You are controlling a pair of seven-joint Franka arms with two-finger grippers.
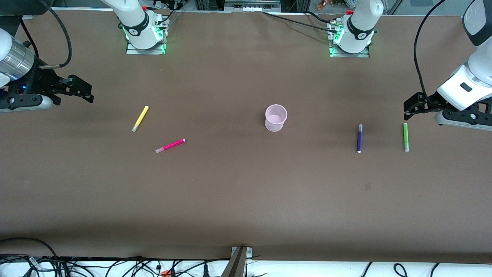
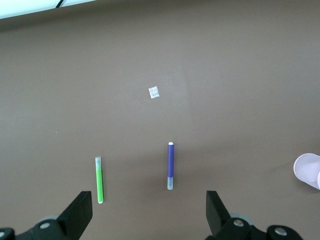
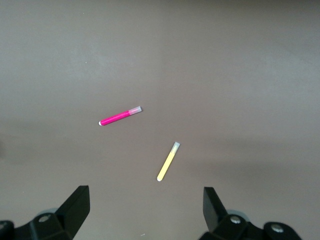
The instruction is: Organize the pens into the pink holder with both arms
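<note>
Brown table (image 1: 238,200): we see the cup (image 1: 275,117) in the middle with four pens lying flat around it, so our wide-open left gripper (image 2: 150,220) should drop straight over the green pen (image 1: 405,137), at three o'clock from the cup, while the wide-open right gripper (image 3: 145,215) takes the yellow pen (image 1: 140,118), at nine o'clock.

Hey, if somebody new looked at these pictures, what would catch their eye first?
Probably the pink holder, upright and alone mid-table, with nothing in it yet. Bright pens lie in pairs either side: yellow pen and magenta pen toward the right arm's end, purple pen and green pen toward the left arm's. The right gripper and left gripper wait open over the table ends.
</note>
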